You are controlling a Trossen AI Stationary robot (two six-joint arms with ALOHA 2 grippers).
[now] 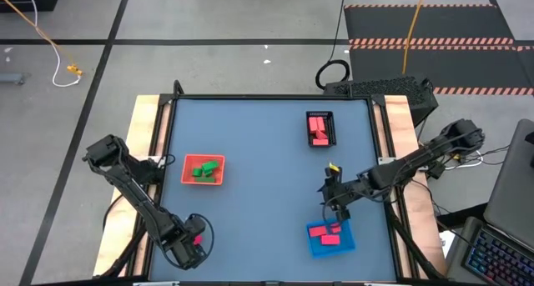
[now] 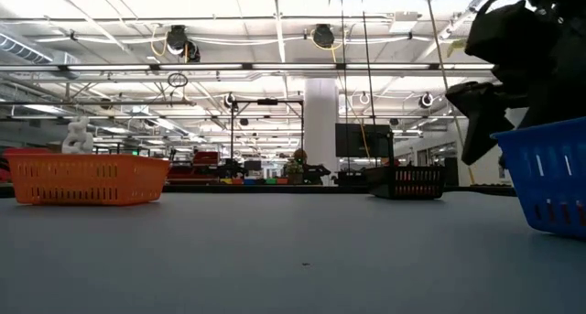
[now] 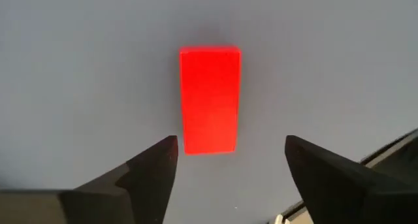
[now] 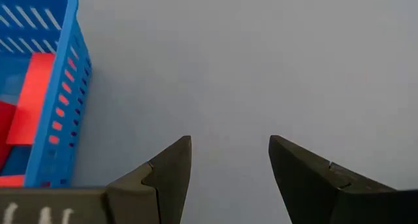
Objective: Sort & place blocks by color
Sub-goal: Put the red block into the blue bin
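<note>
Sorting is nearly finishing: green blocks [image 1: 203,169] are sitting in the orange tray [image 1: 203,181], others in the black tray [image 1: 331,129] and blue tray [image 1: 344,245]. One block [image 3: 209,98] is lying loose on the table beneath the left gripper [image 3: 230,164], fingers spread. The right gripper [image 4: 230,160] is hanging spread and empty beside the blue tray.

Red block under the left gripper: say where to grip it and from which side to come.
Grip the red block across its two long sides, near the middle, coming straight down from above. It lies flat and alone on the blue table, and the left gripper already hangs over it, jaws open wider than its narrow width.
</note>
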